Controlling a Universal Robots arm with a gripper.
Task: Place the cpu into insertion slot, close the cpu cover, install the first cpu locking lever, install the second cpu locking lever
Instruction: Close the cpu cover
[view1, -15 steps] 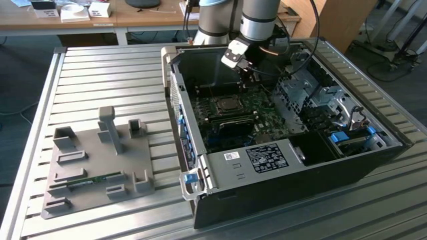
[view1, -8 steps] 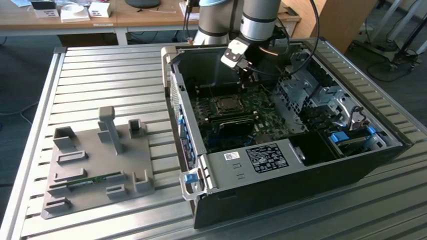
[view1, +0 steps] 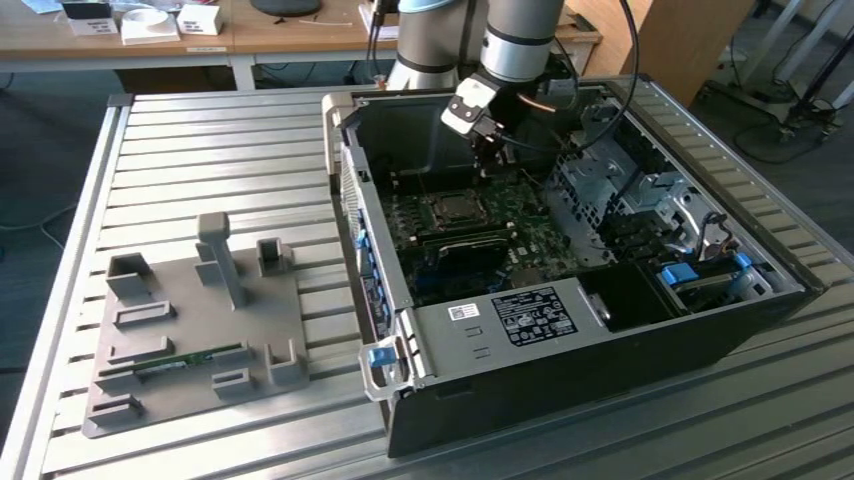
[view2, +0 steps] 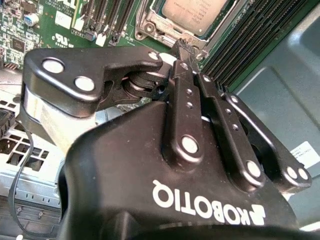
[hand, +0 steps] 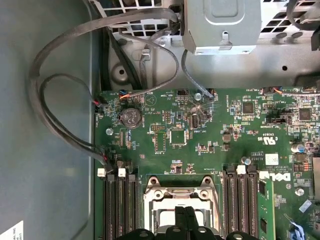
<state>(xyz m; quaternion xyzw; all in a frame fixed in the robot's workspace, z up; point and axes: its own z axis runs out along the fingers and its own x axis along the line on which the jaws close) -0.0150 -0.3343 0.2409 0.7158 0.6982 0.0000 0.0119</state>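
cpu (view2: 187, 12) sits in the insertion slot (view1: 454, 208), framed by the cpu cover (hand: 181, 192), just past the tips of the gripper (view2: 182, 46), whose fingers (hand: 180, 217) press together on nothing visible. the exterior view adds the open computer case (view1: 534, 330) on a slatted table (view1: 200, 150); the first wrist view, grey cables (hand: 50, 100).

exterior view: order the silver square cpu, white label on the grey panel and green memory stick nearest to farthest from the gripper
1. Silvery-grey square cpu, on the green motherboard beside the black gripper.
2. White printed label, on the grey panel at the black case's near end.
3. Long green memory stick, on the grey fixture outside the case, exterior view's left.
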